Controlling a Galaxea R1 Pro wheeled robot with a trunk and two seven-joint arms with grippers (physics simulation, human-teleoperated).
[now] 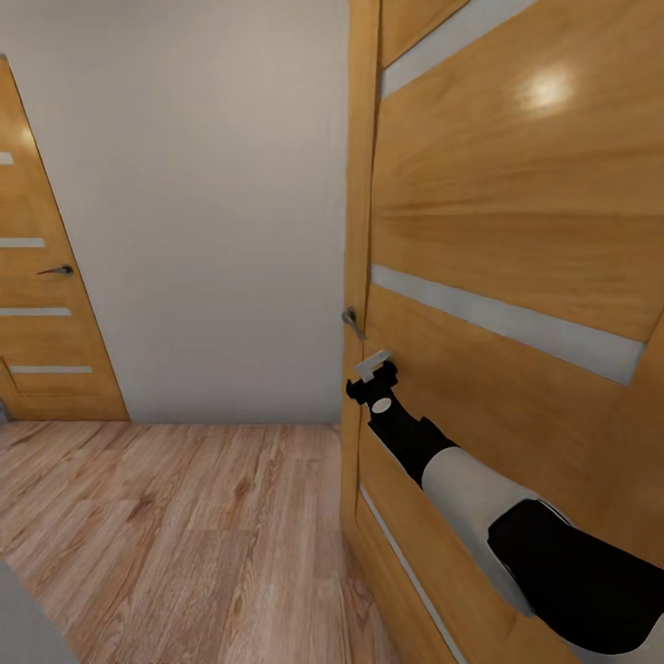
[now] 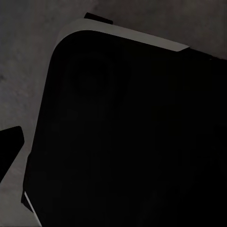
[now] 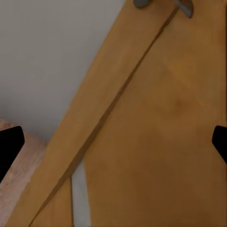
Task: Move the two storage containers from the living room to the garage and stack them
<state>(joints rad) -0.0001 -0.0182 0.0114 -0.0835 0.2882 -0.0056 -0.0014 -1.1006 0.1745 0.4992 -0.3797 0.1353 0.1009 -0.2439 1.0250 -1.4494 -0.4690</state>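
- A large orange-wood door with pale stripes (image 1: 516, 240) is seen at the right of the head view, edge-on to light wood-plank flooring (image 1: 184, 526).
- The right pincer (image 1: 376, 367) is held just below the grey lever handle (image 1: 352, 320); its spread fingertips (image 3: 9, 151) suggest it is released.
- The lever could be missed or slipped off if approached off-line.
- The storage containers cannot be located here; the left pincer's state cannot be told.
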